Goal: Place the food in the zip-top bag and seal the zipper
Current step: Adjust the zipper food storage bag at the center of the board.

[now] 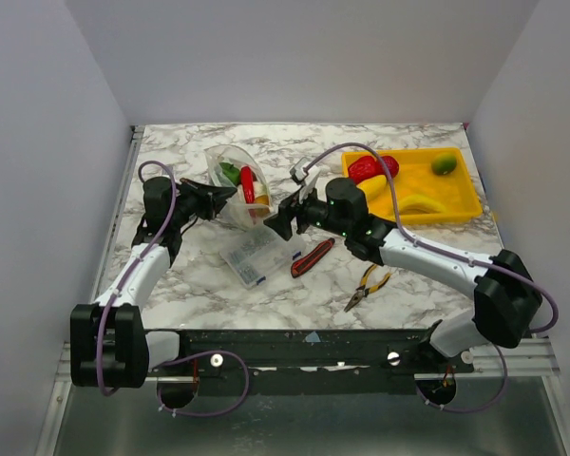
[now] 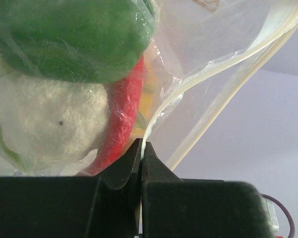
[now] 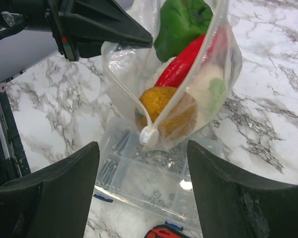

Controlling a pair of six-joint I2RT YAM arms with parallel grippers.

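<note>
The clear zip-top bag hangs lifted at the table's middle left, with green, red, white and orange-yellow food inside. My left gripper is shut on the zipper strip at the bag's mouth. The left wrist view shows the green piece, the white cauliflower and the red piece through the plastic. My right gripper is open and empty, just short of the white slider on the bag's rim. It also shows in the top view. The mouth gapes open.
A yellow tray at the back right holds a red pepper, a green fruit and yellow pieces. A clear compartment box of screws lies under the bag. A red-black tool and pliers lie nearby.
</note>
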